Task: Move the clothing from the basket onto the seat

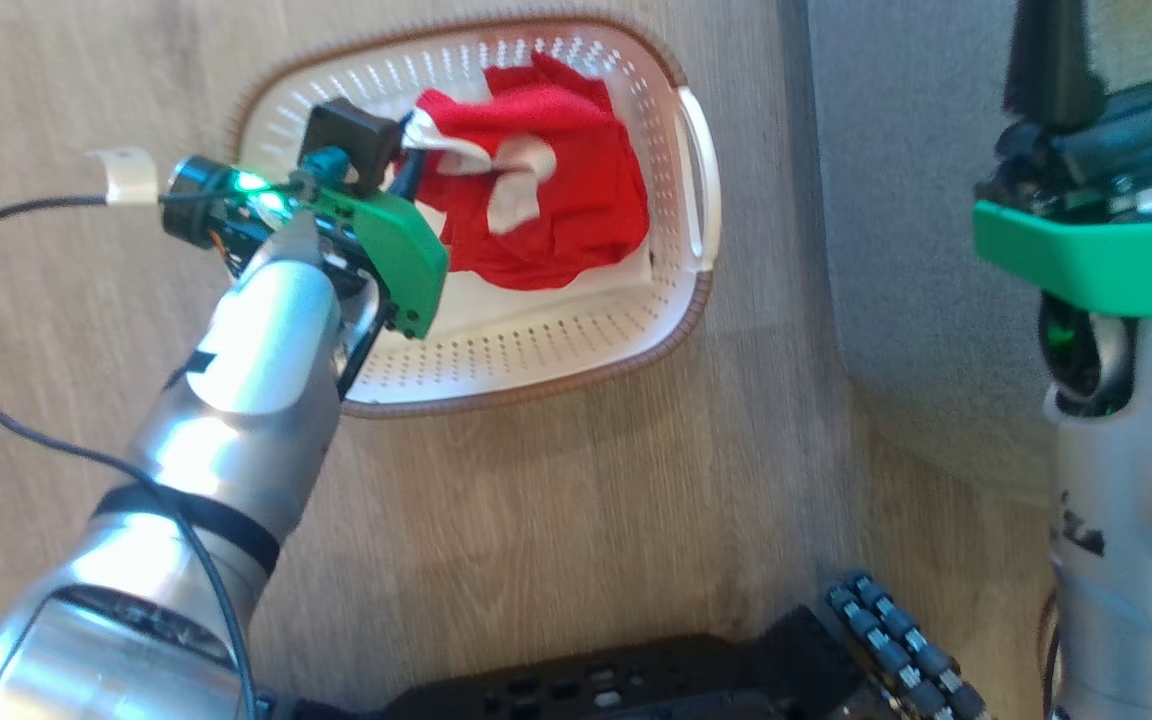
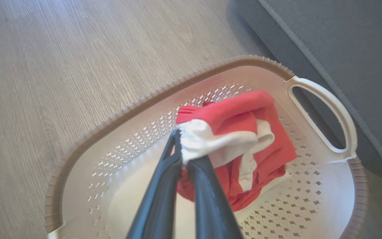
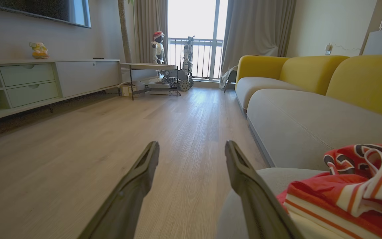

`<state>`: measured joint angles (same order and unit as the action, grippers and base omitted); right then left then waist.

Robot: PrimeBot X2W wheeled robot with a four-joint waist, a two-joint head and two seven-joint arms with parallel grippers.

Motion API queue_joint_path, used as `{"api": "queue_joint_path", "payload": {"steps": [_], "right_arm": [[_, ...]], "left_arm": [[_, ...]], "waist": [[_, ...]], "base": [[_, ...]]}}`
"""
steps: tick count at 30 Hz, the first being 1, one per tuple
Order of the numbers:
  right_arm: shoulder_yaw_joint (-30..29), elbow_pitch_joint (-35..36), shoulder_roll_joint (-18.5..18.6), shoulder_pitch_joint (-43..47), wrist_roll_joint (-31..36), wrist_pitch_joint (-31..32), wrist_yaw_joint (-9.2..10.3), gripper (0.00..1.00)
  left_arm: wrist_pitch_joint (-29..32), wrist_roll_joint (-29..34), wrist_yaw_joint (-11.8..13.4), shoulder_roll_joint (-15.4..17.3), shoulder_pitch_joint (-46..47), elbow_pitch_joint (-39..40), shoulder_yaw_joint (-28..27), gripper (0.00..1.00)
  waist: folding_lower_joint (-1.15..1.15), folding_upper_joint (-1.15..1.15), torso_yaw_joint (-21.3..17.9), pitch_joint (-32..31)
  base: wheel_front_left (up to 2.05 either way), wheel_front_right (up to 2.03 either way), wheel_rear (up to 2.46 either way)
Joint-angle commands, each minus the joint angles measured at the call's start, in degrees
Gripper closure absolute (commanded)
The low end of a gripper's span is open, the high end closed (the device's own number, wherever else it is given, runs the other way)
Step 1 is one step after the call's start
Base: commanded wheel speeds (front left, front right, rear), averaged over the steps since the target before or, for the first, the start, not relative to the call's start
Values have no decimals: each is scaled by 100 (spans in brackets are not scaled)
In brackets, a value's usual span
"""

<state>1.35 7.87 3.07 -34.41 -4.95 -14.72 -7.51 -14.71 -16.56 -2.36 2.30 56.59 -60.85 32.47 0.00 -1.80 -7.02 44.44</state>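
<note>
The left hand (image 2: 181, 149) is pinched shut on the white hem of the red garment (image 2: 240, 113), bunched at the basket's (image 2: 207, 69) handle (image 2: 343, 116) end. The grey seat (image 2: 343, 49) lies just beyond, rightward. The right hand (image 3: 191, 149) gapes empty.

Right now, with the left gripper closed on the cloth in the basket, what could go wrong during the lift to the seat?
1. The left gripper pinches only a white edge of the red garment, so the thin fold may slip out during the lift.
2. The rest of the garment lies bunched in the basket. It may catch on the rim and drag the basket along.
</note>
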Motion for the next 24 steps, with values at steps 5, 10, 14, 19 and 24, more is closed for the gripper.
{"api": "queue_joint_path", "payload": {"steps": [5, 10, 14, 19, 24], "right_arm": [[79, -74, -19, 469, 83, -28, 2, 0], [72, -315, -19, 823, 117, -28, 2, 0], [79, -518, -19, 1100, 125, -28, 2, 0], [92, -782, -19, 1427, 107, -28, 2, 0], [97, -1016, -19, 1764, 49, -28, 2, 0]], "left_arm": [[-29, 42, -23, 103, -333, 460, -58, 100], [-29, 20, -21, 110, -575, 813, -94, 100], [-29, -19, -13, 108, -752, 1117, -141, 100], [-29, -47, -42, 106, -890, 1402, -138, 100], [-7, -86, -79, 108, -891, 1498, -101, 100]], "waist": [[0, 0, 350, -675], [0, 0, 563, -1197], [0, 0, 685, -1615], [0, 0, 788, -2168], [0, 0, 865, -2729]], "base": [[0, 0, 0], [0, 0, 0], [0, 0, 0], [0, 0, 0], [0, 0, 0]]}}
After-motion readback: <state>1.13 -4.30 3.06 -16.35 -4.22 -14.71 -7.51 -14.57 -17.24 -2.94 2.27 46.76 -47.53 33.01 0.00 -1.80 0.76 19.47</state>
